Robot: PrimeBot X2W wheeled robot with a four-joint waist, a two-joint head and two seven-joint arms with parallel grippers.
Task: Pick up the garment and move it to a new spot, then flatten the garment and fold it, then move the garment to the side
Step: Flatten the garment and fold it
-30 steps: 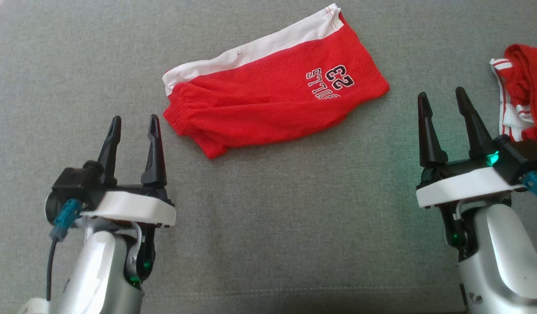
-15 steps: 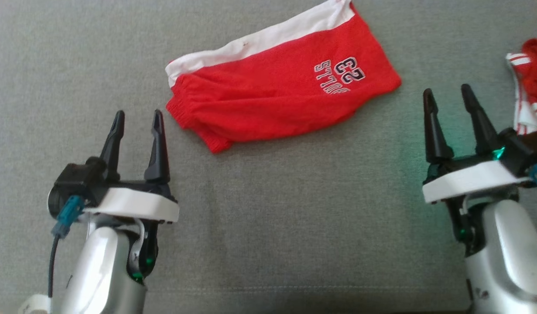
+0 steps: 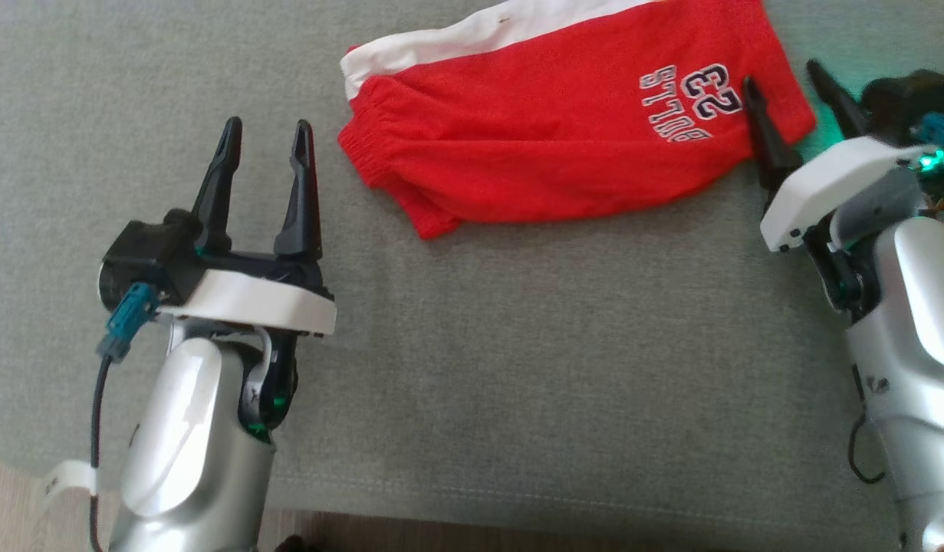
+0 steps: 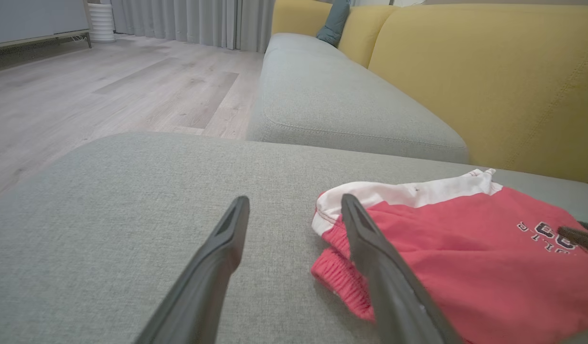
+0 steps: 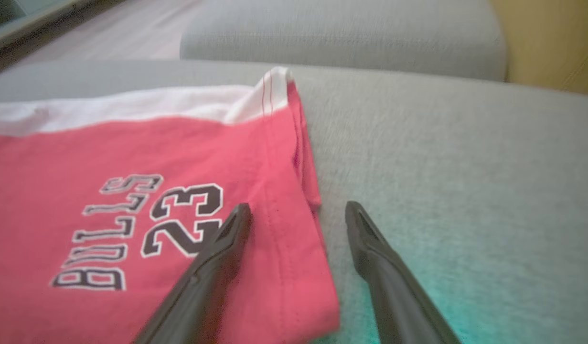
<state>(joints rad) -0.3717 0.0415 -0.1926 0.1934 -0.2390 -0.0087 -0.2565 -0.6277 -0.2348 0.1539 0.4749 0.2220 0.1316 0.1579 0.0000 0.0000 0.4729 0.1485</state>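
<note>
The garment (image 3: 564,138) is a pair of red shorts with a white band and a "BULLS 23" print, lying flat and folded on the grey sofa cushion (image 3: 518,345). My left gripper (image 3: 268,126) stands open just left of the elastic waistband, with nothing between its fingers; in the left wrist view the gripper (image 4: 294,200) points past the garment's (image 4: 465,253) waistband corner. My right gripper (image 3: 782,75) is open at the garment's right hem. In the right wrist view the gripper (image 5: 298,206) straddles the hem edge of the garment (image 5: 131,157), one finger over the print and the other over bare cushion.
A yellow backrest (image 4: 489,71) rises behind the cushion. A second grey seat cushion (image 4: 332,100) lies beyond, with wooden floor (image 4: 107,86) to its left. The cushion's front seam (image 3: 441,491) runs along the bottom of the head view.
The head camera has shifted, so the whole picture moved. My right gripper has gone forward and left to the garment's right hem. My left gripper has come closer to the waistband. Both stayed open.
</note>
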